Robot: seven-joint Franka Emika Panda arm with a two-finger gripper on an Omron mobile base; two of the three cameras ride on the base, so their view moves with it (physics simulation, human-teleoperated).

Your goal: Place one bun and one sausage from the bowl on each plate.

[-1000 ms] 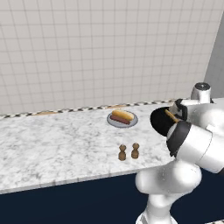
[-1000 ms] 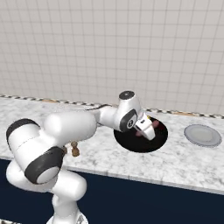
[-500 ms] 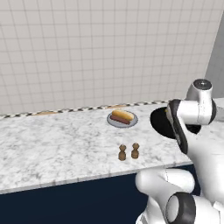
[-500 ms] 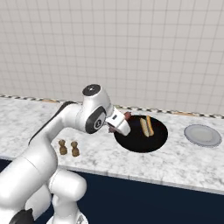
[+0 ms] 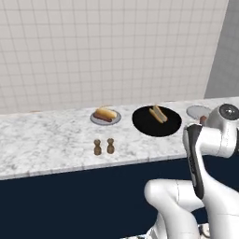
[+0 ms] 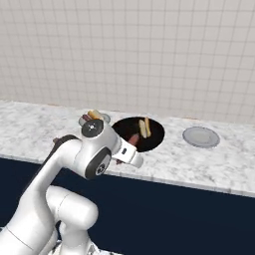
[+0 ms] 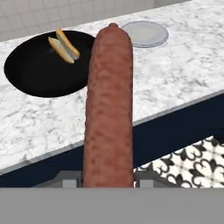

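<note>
gripper (image 7: 108, 181) clamped on sausage (image 7: 109, 109), off counter's front edge | bowl (image 7: 43, 65) keeps one bun (image 7: 64, 45) | carry level to empty plate (image 7: 144, 33), lower flat before release

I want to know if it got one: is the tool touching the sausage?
Touching. In the hand view the sausage rises from between the tool's two tips, clamped.

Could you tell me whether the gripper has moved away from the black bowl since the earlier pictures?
Yes. The gripper, shut on the sausage, has drawn back from over the bowl to its near rim, toward the counter's front edge.
</note>
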